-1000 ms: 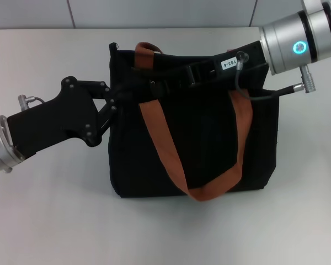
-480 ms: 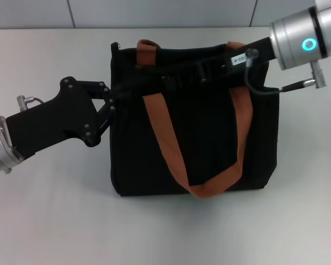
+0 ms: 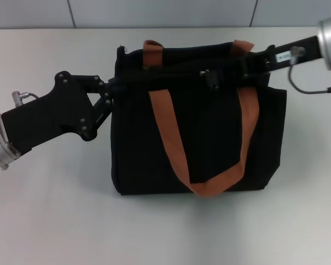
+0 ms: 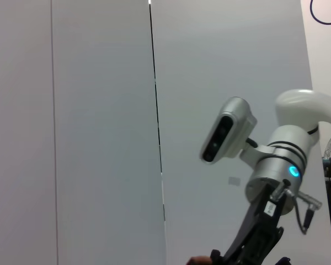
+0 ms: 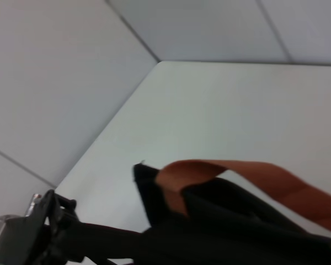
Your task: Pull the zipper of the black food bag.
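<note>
The large boxy black fabric food bag [image 3: 196, 121] with orange-brown webbing handles [image 3: 171, 138] is seen lying on the pale table [image 3: 55, 221]. Its upper left corner is gripped by the closed left gripper [image 3: 111, 90]. The right gripper [image 3: 214, 74] is set on the zip line along the bag's top edge, apparently pinched shut on the small silver metal zipper pull tab [image 3: 213, 81], though black on black obscures the fingers. The zipper lies just under that claw, well apart from the left one.
</note>
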